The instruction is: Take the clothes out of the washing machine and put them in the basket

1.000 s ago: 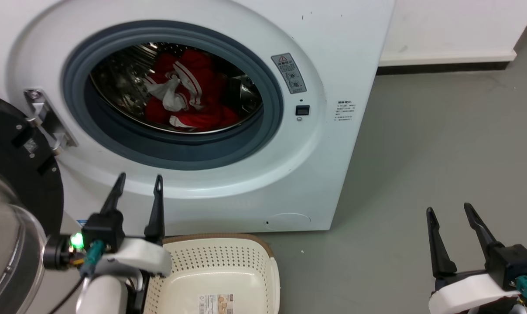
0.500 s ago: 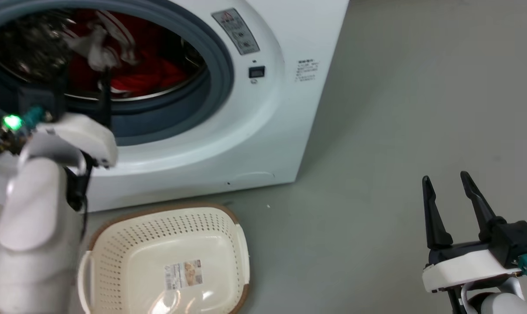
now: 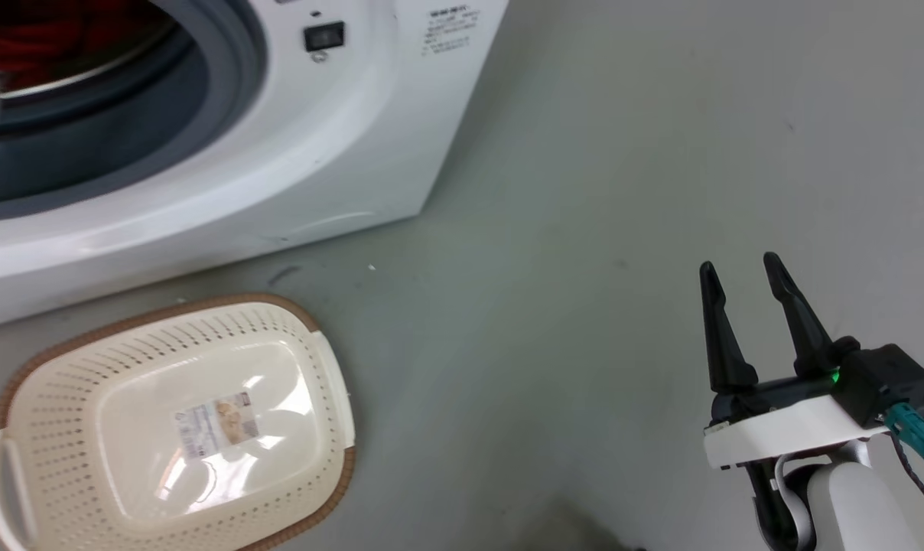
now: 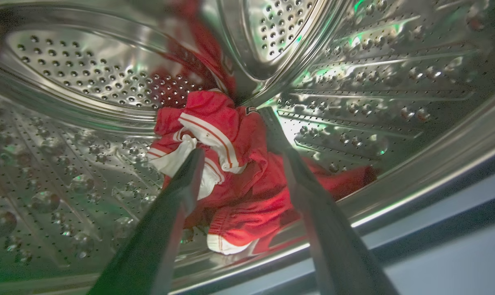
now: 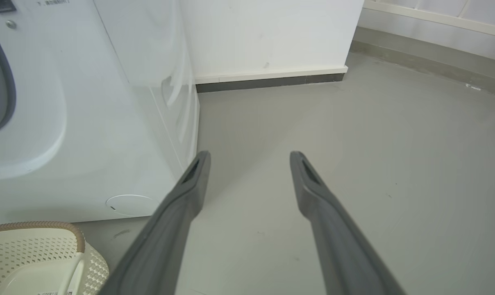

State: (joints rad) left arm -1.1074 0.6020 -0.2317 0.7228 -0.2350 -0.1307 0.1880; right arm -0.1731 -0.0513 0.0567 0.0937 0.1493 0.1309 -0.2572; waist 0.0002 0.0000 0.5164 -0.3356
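My left gripper (image 4: 230,133) is inside the washing machine's steel drum (image 4: 87,73), open, with its fingers on either side of the clothes (image 4: 247,164). The clothes are a red heap with white stripes and a white lining, lying on the drum floor; contact cannot be judged. In the head view the washing machine (image 3: 294,153) fills the upper left, with a sliver of red clothes (image 3: 56,34) inside the porthole. The cream basket (image 3: 64,360) stands empty on the floor before it. My right gripper (image 3: 741,268) hangs open and empty over the floor at the lower right.
Grey floor (image 3: 600,191) spreads to the right of the machine. In the right wrist view my right gripper (image 5: 250,155) points out over the floor, with the machine's side (image 5: 157,102) at the left, a white wall with a dark baseboard (image 5: 272,80) behind, and the basket's rim (image 5: 34,225) at the lower left.
The head camera has swung down and to the right. My left arm has gone from in front of the machine into the drum and left the head view. The right gripper stays open.
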